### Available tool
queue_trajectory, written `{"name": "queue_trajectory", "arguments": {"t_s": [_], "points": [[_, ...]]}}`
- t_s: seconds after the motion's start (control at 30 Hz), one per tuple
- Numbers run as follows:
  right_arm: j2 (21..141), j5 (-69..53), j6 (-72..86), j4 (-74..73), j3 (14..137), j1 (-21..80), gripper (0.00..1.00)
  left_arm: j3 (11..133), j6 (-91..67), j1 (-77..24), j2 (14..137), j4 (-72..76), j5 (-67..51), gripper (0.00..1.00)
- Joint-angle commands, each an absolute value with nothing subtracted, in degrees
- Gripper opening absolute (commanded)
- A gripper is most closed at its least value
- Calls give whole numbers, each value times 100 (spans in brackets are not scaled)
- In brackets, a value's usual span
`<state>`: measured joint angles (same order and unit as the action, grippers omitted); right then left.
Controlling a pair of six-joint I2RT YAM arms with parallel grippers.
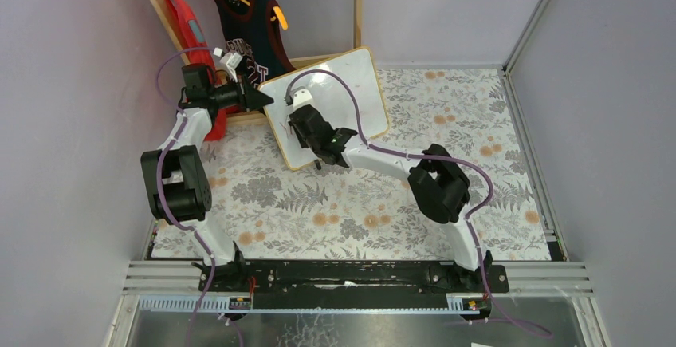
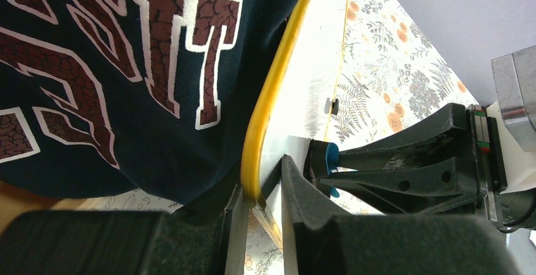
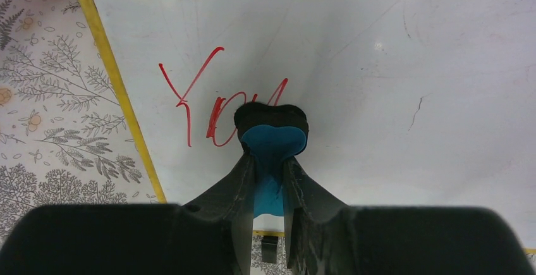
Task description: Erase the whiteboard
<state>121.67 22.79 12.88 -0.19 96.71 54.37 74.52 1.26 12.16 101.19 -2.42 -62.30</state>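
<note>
Toward the far left of the table (image 1: 478,203), my left gripper (image 2: 262,193) clamps the edge of the tilted whiteboard (image 1: 351,84) while my right gripper (image 3: 270,161) pinches 1 blue eraser (image 3: 273,137) onto the red writing (image 3: 189,98), so I judge hard wiping could twist the board loose.

Left arm (image 1: 177,173) rises from its base, elbow folded, forearm reaching forward; left gripper (image 2: 262,183) clamped on the whiteboard (image 1: 360,84) rim; right arm (image 1: 434,183) angles inward; right gripper (image 3: 270,156) pinching a blue eraser pad (image 3: 273,137), pressed against the board.
</note>
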Motion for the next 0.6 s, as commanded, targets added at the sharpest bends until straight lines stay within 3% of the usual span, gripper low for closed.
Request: {"name": "queue_trajectory", "arguments": {"t_s": [0.0, 0.23, 0.57], "points": [[12245, 2370, 1070, 141, 9764, 5371, 0, 7249, 844, 1178, 10150, -542, -5508, 0], [11772, 2382, 1122, 308, 9011, 4713, 0, 7256, 853, 1186, 10159, -545, -5503, 0], [11454, 2347, 885, 94, 9049, 4147, 0, 7272, 910, 1187, 10151, -631, -5496, 0]]}}
